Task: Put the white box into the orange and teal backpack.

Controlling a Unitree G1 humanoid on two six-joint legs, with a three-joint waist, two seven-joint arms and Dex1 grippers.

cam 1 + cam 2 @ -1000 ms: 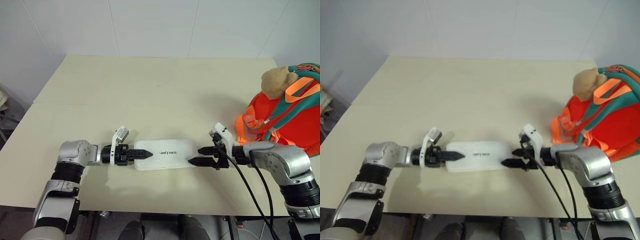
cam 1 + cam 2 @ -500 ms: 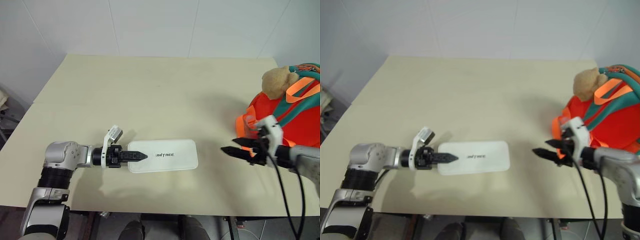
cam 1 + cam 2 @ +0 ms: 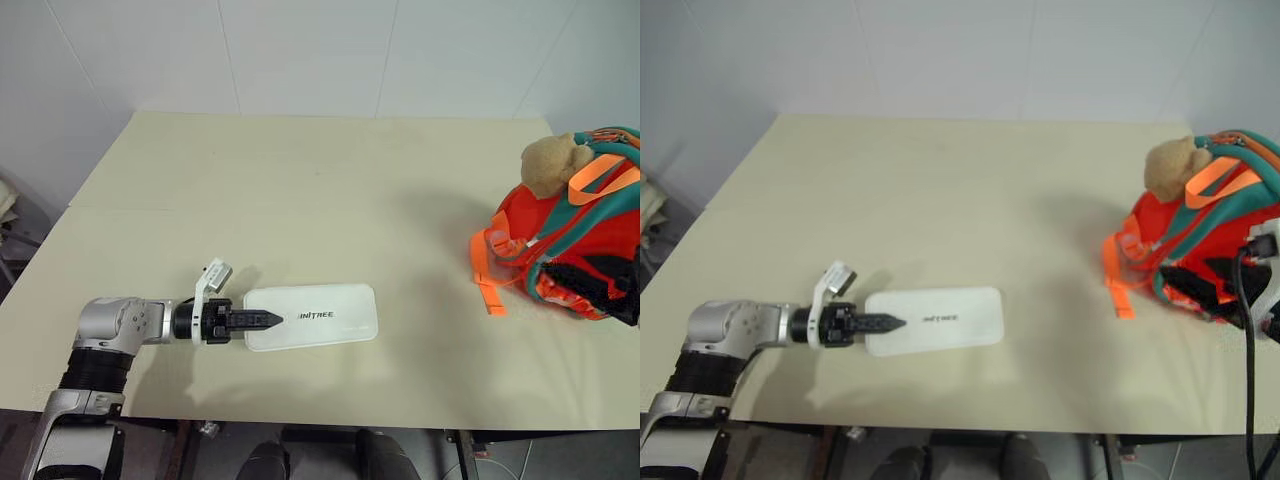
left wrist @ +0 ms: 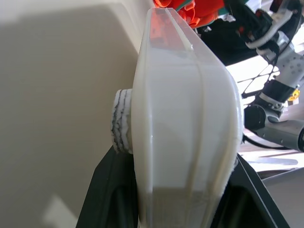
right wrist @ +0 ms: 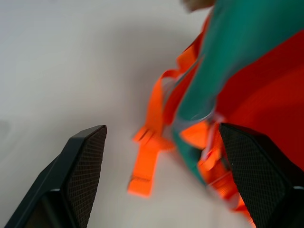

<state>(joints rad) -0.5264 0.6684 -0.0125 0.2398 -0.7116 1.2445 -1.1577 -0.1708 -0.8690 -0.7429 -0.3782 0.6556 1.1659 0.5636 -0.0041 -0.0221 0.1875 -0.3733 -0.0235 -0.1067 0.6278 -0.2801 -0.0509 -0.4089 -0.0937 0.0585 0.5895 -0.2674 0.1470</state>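
- The white box (image 3: pixel 312 317) lies flat near the front edge of the tabletop, long side running left to right, rounded corners, dark "UNITREE" lettering facing up on its lid.
- Its left end is pinched between two black fingers; the rest rests free on the surface.
- Seen edge-on from the left wrist, the box (image 4: pixel 183 123) shows a seam running along its thin side.
- The orange and teal backpack (image 3: pixel 575 240) sits well apart at the table's right edge, domed, orange panel facing out, teal trim and orange straps across it.
- One orange strap trails onto the table; a tan plush bear sits at the top.
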